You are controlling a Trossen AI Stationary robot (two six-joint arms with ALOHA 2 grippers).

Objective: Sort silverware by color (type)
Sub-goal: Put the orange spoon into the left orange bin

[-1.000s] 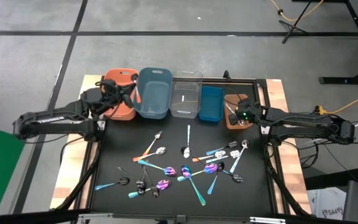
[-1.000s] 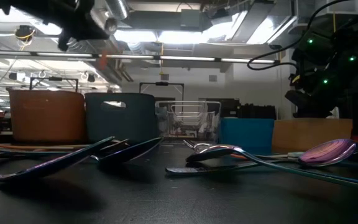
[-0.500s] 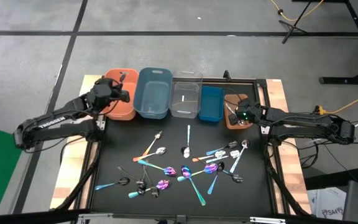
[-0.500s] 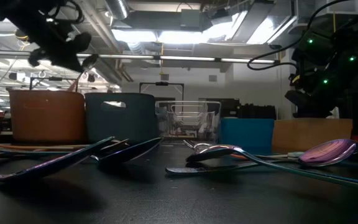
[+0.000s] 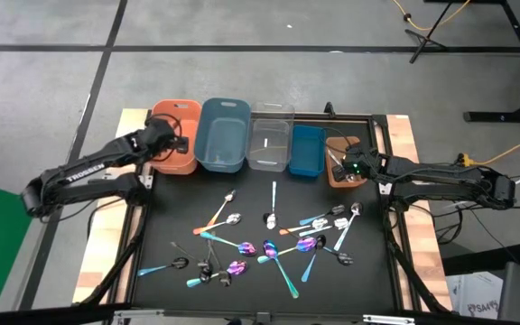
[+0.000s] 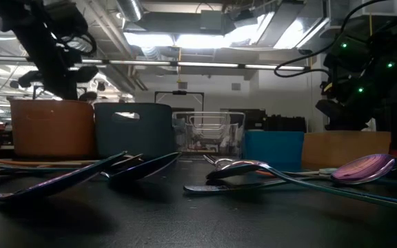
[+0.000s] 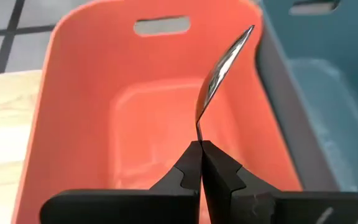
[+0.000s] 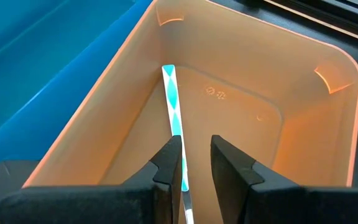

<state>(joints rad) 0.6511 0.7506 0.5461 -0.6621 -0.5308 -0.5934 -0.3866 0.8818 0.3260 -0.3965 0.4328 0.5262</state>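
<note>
- Left gripper [image 7: 201,149] over the orange bin [image 7: 73,93], clamped on a silver spoon [image 7: 219,68]
- Right gripper [image 8: 190,155] in the brown bin [image 8: 303,130], fingers apart around a teal handle [image 8: 174,118]
- Other silverware [image 5: 269,236] on the mat [image 5: 368,271]

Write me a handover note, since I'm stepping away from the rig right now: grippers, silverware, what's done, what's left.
Left gripper: shut on a silver spoon, held over the orange bin, not yet released.
Right gripper: over the brown bin, fingers slightly apart around a teal-handled utensil that reaches down into the bin.
Done: little visible; the orange bin looks empty in the left wrist view.
Left: the rest of the silverware lies scattered on the black mat, unsorted. The grey-blue bin, clear bin and blue bin wait behind it.
</note>
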